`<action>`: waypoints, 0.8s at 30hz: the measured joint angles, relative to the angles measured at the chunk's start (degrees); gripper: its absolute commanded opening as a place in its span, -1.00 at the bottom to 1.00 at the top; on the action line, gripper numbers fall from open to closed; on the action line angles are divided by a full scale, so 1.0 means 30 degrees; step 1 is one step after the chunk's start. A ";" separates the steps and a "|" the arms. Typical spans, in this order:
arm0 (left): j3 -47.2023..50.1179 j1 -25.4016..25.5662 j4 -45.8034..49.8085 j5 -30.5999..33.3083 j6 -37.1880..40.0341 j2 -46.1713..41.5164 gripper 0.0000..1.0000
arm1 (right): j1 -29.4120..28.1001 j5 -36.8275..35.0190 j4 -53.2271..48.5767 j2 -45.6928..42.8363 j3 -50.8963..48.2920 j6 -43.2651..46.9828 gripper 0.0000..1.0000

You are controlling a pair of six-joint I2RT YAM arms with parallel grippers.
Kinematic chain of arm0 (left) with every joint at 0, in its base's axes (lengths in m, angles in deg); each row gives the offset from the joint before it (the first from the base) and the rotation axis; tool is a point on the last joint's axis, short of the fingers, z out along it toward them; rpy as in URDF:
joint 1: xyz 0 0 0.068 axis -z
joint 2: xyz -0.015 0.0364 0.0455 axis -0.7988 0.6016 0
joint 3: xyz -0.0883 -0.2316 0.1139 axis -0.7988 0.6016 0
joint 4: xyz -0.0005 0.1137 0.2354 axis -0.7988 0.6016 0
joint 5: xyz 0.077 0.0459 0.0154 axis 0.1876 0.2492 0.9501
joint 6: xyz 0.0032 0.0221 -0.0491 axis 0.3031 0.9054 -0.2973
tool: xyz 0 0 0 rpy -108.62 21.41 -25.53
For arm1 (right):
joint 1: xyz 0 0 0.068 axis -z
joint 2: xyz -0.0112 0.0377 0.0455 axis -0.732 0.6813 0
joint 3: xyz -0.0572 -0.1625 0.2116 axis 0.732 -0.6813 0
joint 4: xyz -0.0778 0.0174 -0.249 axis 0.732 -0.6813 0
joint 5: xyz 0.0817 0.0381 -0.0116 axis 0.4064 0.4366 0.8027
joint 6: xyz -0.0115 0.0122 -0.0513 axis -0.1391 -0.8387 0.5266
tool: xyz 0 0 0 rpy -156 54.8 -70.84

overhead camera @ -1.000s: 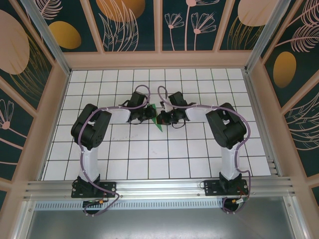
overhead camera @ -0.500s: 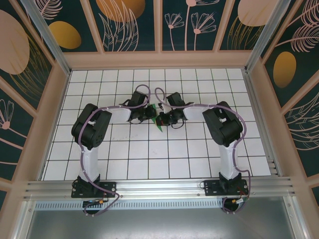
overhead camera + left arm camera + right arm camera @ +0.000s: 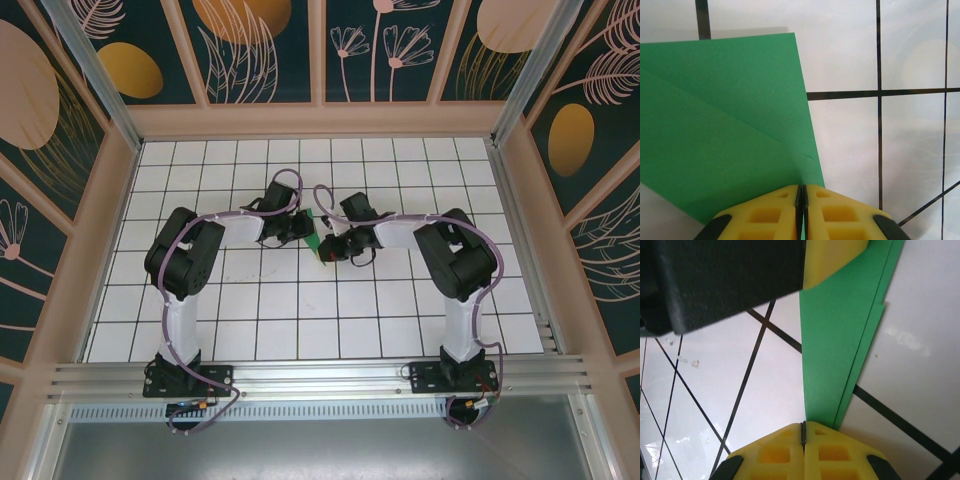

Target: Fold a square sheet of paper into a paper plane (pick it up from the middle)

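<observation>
Two grippers meet at the middle of the white table with black grid lines point(image 3: 300, 320). On the left, the left gripper point(image 3: 801, 197) has its yellow pads point(image 3: 840, 216) pressed almost together on the near edge of the thin bright green sheet of paper point(image 3: 725, 125). The sheet already carries a diagonal fold with one layer lying over another. On the right, the right gripper point(image 3: 803, 432) is fully closed on the narrow layered end of the same paper, which lies low over the tiles.

I judge the folding to be partly done. The early creases are in, but no slim dart with wings has formed. The two wrists are crowded close together, while there are open tiles all round them and the pale wooden frame point(image 3: 320, 120) is well apart.
</observation>
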 measured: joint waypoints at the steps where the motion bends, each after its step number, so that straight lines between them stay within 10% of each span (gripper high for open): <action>1: -0.0022 0.0000 0.0022 0.0000 0.0000 0.0007 -0.71 | -0.0015 0.0000 0.0058 -0.0066 -0.0117 0.0000 -0.92; 18: -0.0124 0.0000 0.0131 -0.0022 0.0000 0.0036 -0.71 | -0.0233 -0.0219 -0.0714 -0.1588 -0.1749 0.0131 -0.88; 24: -0.0503 0.0000 0.0517 0.0204 0.0102 0.0044 -0.64 | 0.0015 -0.1428 -0.1086 -0.3235 -0.1756 -0.0801 -0.52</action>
